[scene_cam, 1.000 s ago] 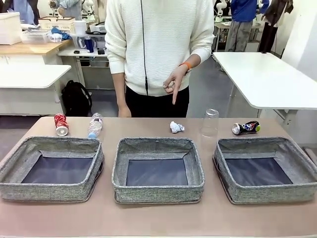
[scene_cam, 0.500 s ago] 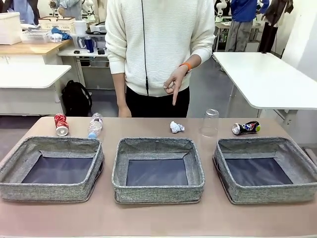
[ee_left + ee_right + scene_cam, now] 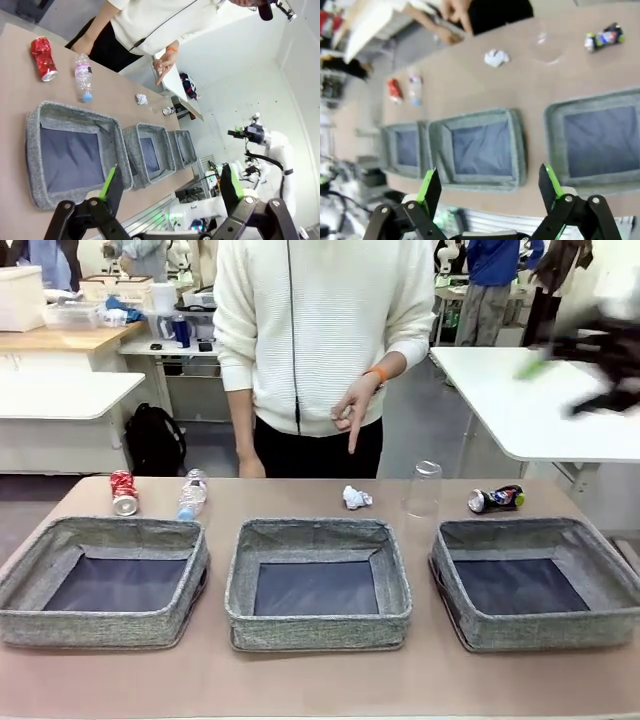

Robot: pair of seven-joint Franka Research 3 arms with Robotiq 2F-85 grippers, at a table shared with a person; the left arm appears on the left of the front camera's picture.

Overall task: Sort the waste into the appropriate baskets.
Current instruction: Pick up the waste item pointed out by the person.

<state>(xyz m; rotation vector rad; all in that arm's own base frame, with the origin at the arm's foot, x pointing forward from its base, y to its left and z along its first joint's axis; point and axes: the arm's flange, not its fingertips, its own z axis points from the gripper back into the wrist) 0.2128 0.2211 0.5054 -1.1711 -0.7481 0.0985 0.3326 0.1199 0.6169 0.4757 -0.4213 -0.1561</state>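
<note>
Waste sits in a row along the far side of the tan tabletop (image 3: 320, 680), all of it outside the three low rectangular baskets (image 3: 315, 532) of grey woven fabric with dark flat bottoms.

The left gripper (image 3: 170, 170) hangs above the tabletop's near side, fingers spread wide, released and grasping nothing. Just past one of its fingers lies the left-hand basket (image 3: 33, 150). Farther out beyond that basket lie the red crushed can (image 3: 43, 59) and the clear plastic bottle (image 3: 81, 75), both on their sides, near each other but apart.

The right gripper (image 3: 490, 170) is likewise released and empty, high above the tabletop. The middle basket (image 3: 475, 118) lies framed between its fingers, and the right-hand basket (image 3: 552, 142) lies past one finger. Beyond the middle basket from this gripper lies the crumpled white paper ball (image 3: 496, 57). Next along stands the clear plastic cup (image 3: 546, 47), and farthest along is the dark multicoloured crushed can (image 3: 605, 37) on its side.

A person's hand (image 3: 352, 412) hovers over the far edge, index finger pointing down toward the paper ball. From the front, the right gripper is a dark blur with a green pad at the upper right.
</note>
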